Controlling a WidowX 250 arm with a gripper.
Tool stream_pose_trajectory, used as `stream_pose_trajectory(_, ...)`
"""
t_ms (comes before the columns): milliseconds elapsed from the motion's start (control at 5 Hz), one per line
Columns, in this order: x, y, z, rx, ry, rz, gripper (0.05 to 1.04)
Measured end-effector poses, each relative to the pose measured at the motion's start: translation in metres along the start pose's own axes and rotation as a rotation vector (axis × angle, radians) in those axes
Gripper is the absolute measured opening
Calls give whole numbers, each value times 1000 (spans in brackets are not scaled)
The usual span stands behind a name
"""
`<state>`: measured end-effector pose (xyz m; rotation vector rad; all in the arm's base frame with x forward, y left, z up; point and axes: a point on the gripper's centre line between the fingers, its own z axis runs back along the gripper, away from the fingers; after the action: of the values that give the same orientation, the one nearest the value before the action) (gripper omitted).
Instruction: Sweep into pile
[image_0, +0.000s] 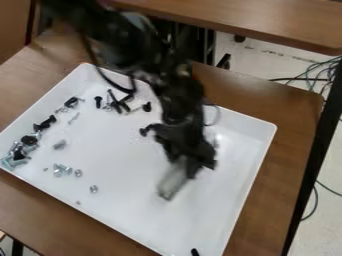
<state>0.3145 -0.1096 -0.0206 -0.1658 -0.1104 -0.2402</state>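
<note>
Over the white tray (127, 160), the black gripper (188, 164) is clamped on a pale block (172, 184), perhaps a brush.

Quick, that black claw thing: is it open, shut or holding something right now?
Gripper: closed, holding a greyish block over the tray.

Open tray (123, 155) lane between scattered bolts (45, 122) and arm (179, 102)

Fixed camera above white tray (127, 155); looks down at slant (fairly near); faces across wooden table (294, 112) toward second tabletop (267, 25).
</note>
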Motion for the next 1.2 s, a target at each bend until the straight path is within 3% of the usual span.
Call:
stream_pose_trajectory(200, 26, -14, -25, -80, 33, 37, 359)
stream_pose_trajectory(400, 42, 1, -26, -89, -22, 146, 359)
stream_pose_trajectory(800, 39, 84, -17, -35, -73, 386, 359)
stream_pose_trajectory(1200, 14, 165, -7, -27, -91, 541, 359)
